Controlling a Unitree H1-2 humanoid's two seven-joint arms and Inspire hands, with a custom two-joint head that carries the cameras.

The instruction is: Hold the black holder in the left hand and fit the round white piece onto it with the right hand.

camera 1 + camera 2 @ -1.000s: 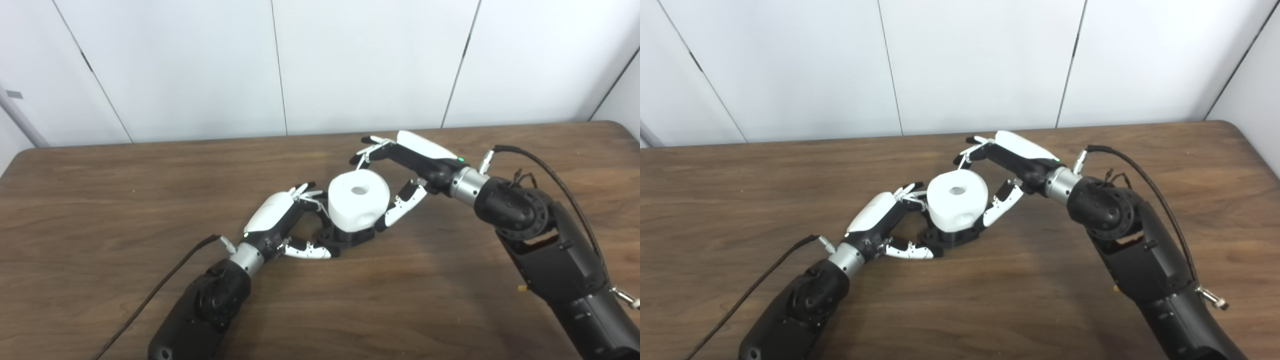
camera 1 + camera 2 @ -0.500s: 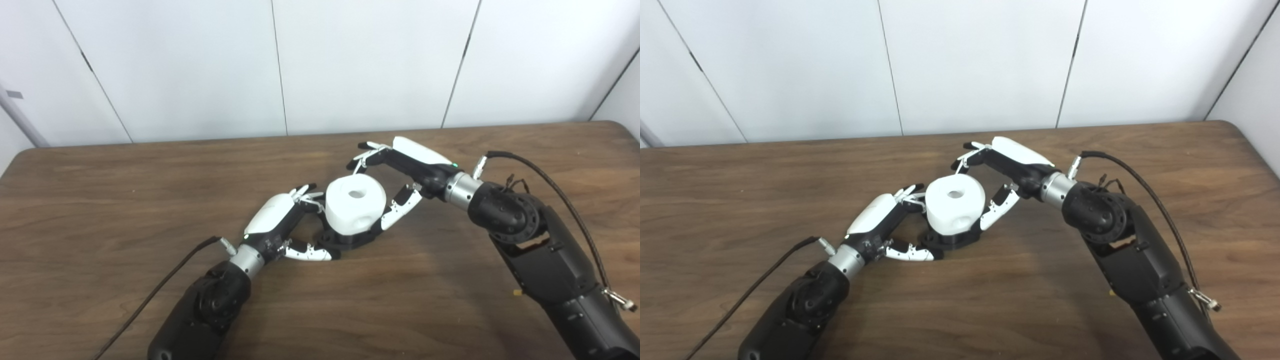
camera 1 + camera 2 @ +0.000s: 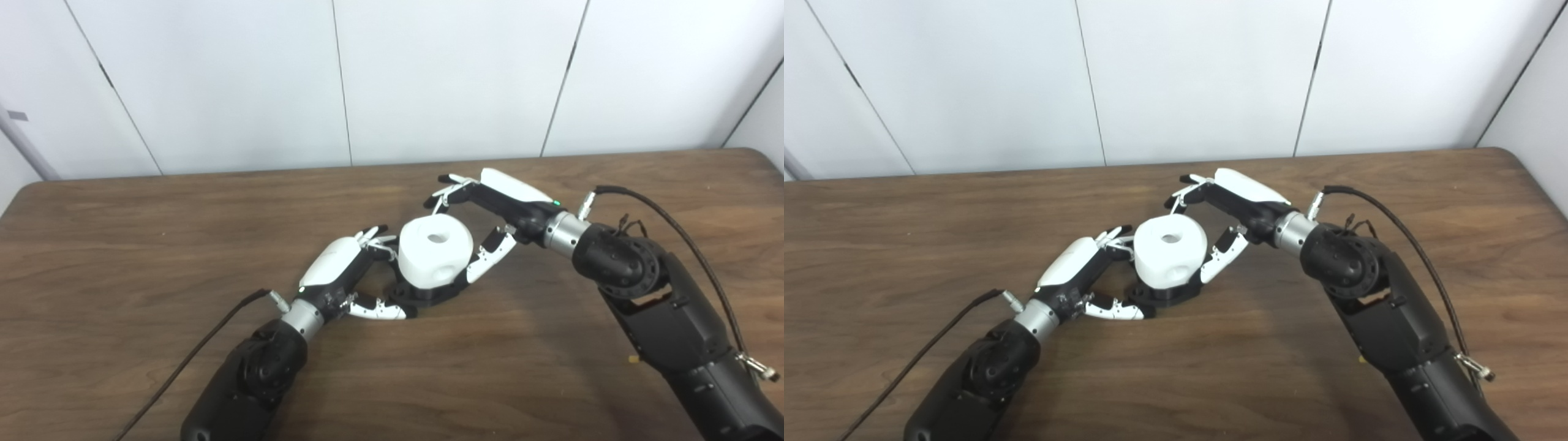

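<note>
The round white piece point(image 3: 435, 251), with a hole in its top, sits on the black holder point(image 3: 422, 295) at the table's middle. My left hand point(image 3: 343, 269) is shut on the holder. Its thumb lies along the base's front left and its fingers point(image 3: 375, 236) reach behind, touching the white piece's left side. My right hand point(image 3: 496, 205) comes in from the right and is closed around the white piece. Its fingertips point(image 3: 442, 195) rest at the far top rim and its thumb point(image 3: 484, 262) presses the right side. The holder's top is hidden under the piece.
The brown wooden table point(image 3: 122, 245) carries nothing else. Cables trail from both wrists, the left cable point(image 3: 196, 352) lying on the table. White wall panels point(image 3: 429, 73) close off the far edge.
My right hand has moved a little left and nearer the front, still holding the white piece. The piece has shifted slightly left and down onto the holder. The left hand has hardly moved.
</note>
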